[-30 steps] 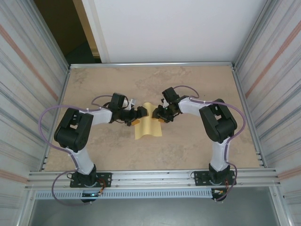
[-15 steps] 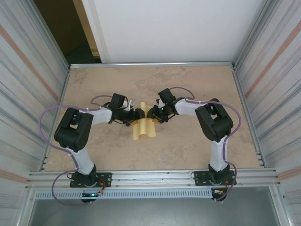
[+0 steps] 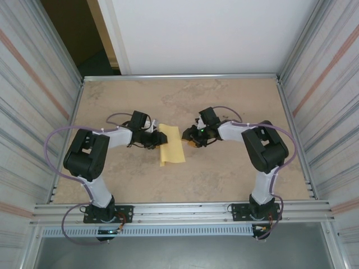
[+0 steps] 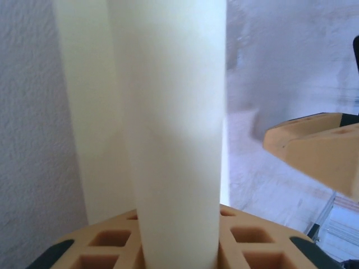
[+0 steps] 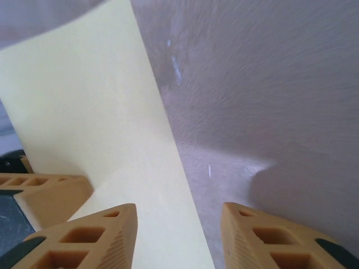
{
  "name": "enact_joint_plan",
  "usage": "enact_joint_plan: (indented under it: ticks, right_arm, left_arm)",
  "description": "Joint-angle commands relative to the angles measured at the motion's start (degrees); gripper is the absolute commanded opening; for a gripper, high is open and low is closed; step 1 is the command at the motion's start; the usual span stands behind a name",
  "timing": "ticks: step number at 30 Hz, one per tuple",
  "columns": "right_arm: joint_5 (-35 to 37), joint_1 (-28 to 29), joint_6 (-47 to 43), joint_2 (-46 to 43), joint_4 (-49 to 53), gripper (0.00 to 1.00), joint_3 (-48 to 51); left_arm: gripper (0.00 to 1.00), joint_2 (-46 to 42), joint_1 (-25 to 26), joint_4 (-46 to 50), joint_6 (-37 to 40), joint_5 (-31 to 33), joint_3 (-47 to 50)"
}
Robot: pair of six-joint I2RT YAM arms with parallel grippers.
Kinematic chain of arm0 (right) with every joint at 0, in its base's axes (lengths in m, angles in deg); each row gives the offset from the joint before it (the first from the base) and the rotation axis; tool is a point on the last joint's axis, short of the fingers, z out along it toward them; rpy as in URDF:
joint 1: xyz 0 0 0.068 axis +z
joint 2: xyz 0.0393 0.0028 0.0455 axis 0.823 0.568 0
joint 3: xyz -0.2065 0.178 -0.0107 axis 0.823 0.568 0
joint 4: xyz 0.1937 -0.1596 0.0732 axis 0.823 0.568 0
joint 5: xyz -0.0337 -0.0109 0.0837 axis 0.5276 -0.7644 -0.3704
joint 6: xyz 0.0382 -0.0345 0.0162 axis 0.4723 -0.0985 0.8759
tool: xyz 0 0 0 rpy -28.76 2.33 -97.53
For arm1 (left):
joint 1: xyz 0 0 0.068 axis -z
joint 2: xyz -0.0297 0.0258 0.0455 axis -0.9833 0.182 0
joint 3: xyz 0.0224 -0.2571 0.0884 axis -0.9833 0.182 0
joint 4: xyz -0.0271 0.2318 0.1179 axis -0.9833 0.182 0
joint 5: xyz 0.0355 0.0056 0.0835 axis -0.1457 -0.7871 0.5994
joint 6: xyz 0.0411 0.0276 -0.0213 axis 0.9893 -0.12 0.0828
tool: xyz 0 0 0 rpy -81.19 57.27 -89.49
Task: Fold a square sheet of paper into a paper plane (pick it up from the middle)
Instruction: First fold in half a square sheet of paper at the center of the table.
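Square sheet of paper (image 3: 171,145) mid-table btwn both grippers, bowed over on itself. Left gripper (image 3: 160,137) at its L edge; wrist view has paper running down into the jaws, looks pinched. Right gripper (image 3: 192,137) jaws apart, sheet visible between the fingers, holding nothing. Paper v. light, floppy, creases easily; I'd grip edges, gently.

Beige marbled table (image 3: 224,174) carries the square sheet of paper (image 3: 171,148)

I can read no text, label, brand or number anywhere; nothing written near my fingers.
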Motion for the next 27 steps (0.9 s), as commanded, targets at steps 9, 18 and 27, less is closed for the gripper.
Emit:
enact_joint_plan:
  ticks: [9,18,27]
  right_arm:
    - [-11.43,-9.11,-2.02,-15.81,-12.35,0.78,3.85]
    - [-20.22,-8.28,-1.96,-12.28,-17.64,0.9,-2.25]
    - [-22.07,-4.78,-5.21,-7.81,-12.05,0.85,-8.42]
  left_arm:
    - [0.28,-10.33,-2.78,-13.58,-9.07,-15.88,-4.82]
    - [0.28,-9.72,-2.75,-25.89,-21.4,-23.35,-7.75]
    - [0.28,-8.04,-2.08,-24.87,-21.71,-23.98,-9.0]
